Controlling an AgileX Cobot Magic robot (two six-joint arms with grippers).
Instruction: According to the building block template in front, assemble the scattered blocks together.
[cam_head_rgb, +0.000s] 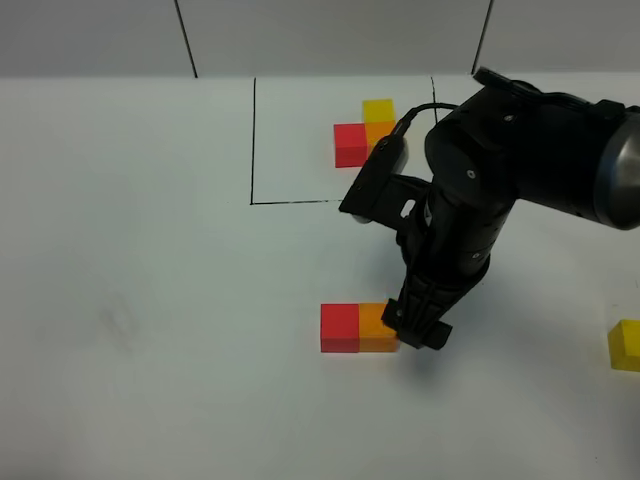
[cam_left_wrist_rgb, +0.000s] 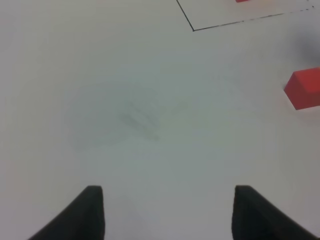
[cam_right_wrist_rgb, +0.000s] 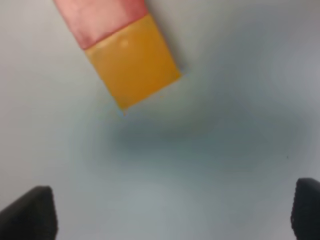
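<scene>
right gripper was low over the white table, just right of the loose orange cube in the overhead view, overlapping its edge there so contact couldn't be judged from that angle. its fingers stood wide apart, only bare table between them, holding nothing; in the right wrist view the orange cube lay beyond the tips, outside the gap. orange cube sat flush against the loose red cube, red on the left, both flat on the table in one straight row. loose yellow cube was alone at the far right edge of the overhead view, well apart from that pair. building block template sat at the far side of the table: red and orange side by side, yellow behind the orange, making an L, inside the black drawn frame; the right arm hid part of the frame's right side. left gripper was out of the overhead view; its wrist view showed two dark fingers partly apart over bare table, nothing between them, nothing held. the loose red cube showed ahead of those fingers, clear of them, and a corner of the black frame further off.
</scene>
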